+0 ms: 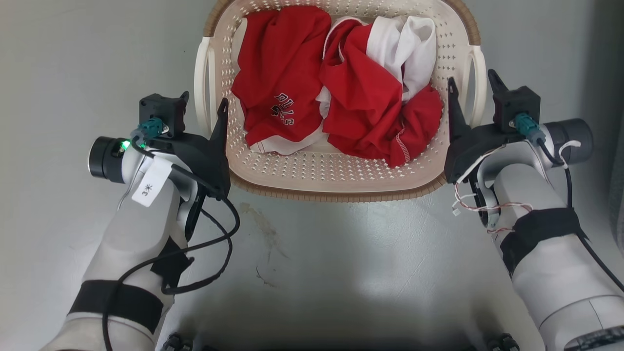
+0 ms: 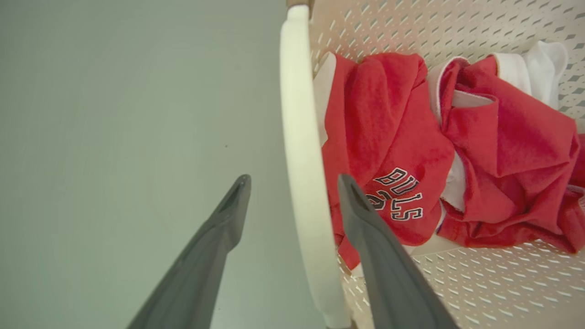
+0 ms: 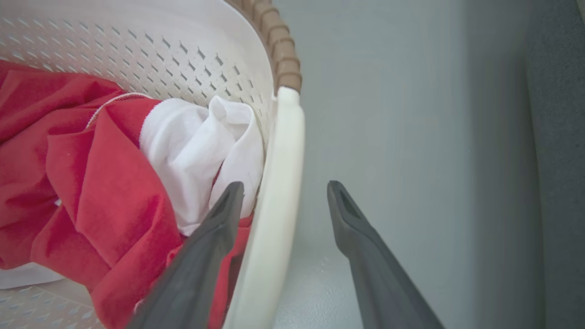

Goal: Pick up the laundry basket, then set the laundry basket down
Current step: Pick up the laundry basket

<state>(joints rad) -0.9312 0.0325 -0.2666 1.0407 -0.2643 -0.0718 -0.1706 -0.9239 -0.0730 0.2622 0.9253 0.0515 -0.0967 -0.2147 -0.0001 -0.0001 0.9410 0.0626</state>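
Observation:
The laundry basket [image 1: 336,178] stands on the grey floor straight ahead, cream-white and perforated, with a brown woven rim. Red and white clothes [image 1: 336,83] fill it. My left gripper [image 1: 204,100] is open and straddles the basket's left white handle [image 1: 201,83], one finger outside and one inside. In the left wrist view the handle [image 2: 299,137] runs up between the fingers of the left gripper [image 2: 292,183]. My right gripper [image 1: 471,78] is open around the right handle [image 1: 481,73] in the same way. The right wrist view shows that handle [image 3: 279,205] within the right gripper [image 3: 285,186].
Grey floor [image 1: 73,73] lies open on both sides of the basket, with a faint stain [image 1: 261,222] in front of it. A darker grey strip [image 3: 562,137] runs along the far right. A red jersey with lettering [image 2: 402,192] lies by the left handle.

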